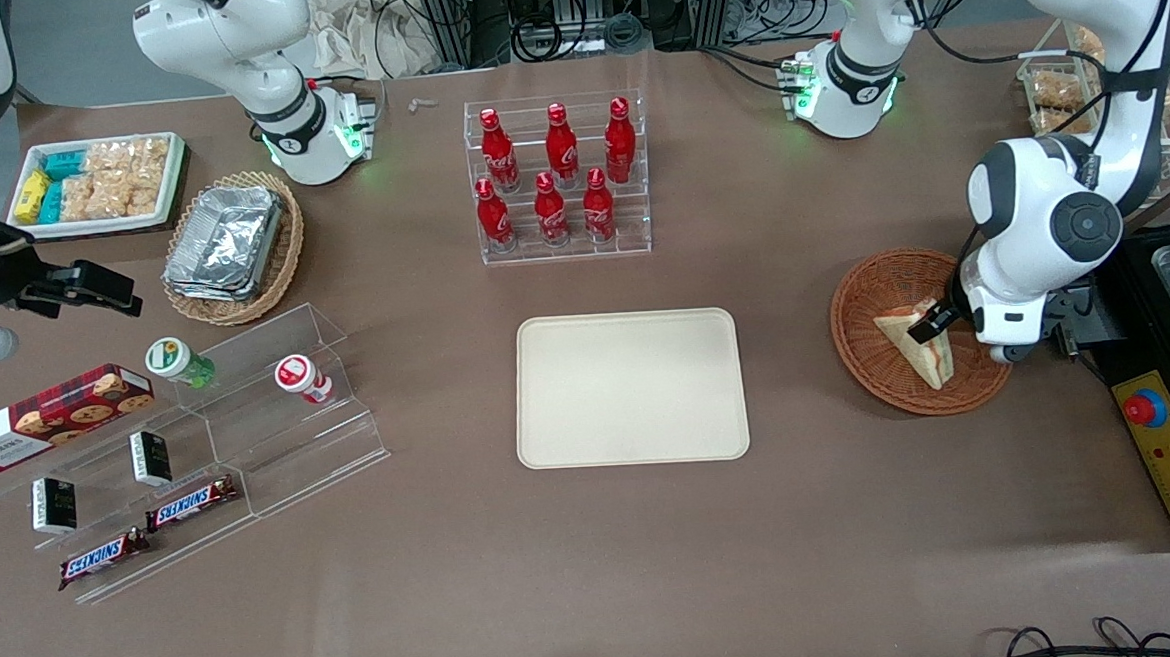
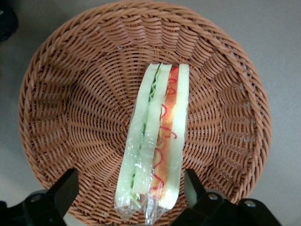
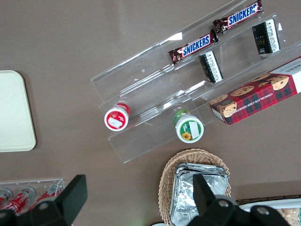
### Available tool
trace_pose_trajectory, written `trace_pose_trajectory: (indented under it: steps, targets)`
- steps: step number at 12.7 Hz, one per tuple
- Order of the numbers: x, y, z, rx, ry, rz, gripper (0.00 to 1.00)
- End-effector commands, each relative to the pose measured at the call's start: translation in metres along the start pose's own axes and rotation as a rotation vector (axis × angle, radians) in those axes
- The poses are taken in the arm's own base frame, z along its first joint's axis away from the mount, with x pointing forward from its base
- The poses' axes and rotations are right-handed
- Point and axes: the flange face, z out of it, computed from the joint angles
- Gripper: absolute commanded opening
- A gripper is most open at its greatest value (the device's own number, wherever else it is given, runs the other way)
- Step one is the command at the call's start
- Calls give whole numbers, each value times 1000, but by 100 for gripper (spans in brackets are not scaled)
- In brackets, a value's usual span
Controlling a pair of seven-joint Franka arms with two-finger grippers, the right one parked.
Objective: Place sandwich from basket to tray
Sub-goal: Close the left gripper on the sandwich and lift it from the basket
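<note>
Step in hand: reach/pre-grasp, nothing picked yet. The gripper (image 2: 129,195) hangs low over the wicker basket (image 1: 869,299), fingers spread wide, one either side of the sandwich (image 2: 155,141), not touching it and holding nothing. In the front view the gripper (image 1: 930,322) sits at the upper edge of the wedge, inside the basket rim.

The sandwich (image 1: 918,344) lies in the basket, standing on one side with the cut edge up toward the wrist camera: white bread slices, green filling in one gap, orange and red in the other. Clear wrap bunches at the end of the wedge nearest the fingers. It lies roughly across the middle of the basket floor, its wrapped end near the basket's rim (image 2: 42,70).

The tray (image 1: 631,387) lies flat on the brown table, well apart from the basket, toward the parked arm's end relative to it. Nothing is on it.

Judgement: task barely begun. The next move likely calls for a short descent so the fingers straddle the bread faces, then closing across the thin dimension, gently since soft bread squashes. Then lift clear of the basket rim, carry over to the tray and release. Risk: the wrap slipping in the fingers, or the fingertips catching the weave.
</note>
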Motion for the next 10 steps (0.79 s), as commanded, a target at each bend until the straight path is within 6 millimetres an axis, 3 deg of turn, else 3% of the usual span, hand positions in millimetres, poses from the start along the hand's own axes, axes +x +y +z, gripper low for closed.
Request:
trace_pose_trajectory:
  steps: [1,7,8,9,10]
  targets:
    - [-5,-1,8,-2,25,-17,100]
    - [-9,-4,44,-18,33,-15,100]
    - [-9,-3,43,-17,33,-13,74]
    - [-8,-4,40,-18,35,-14,30]
    - [-8,-3,40,-18,35,-14,9]
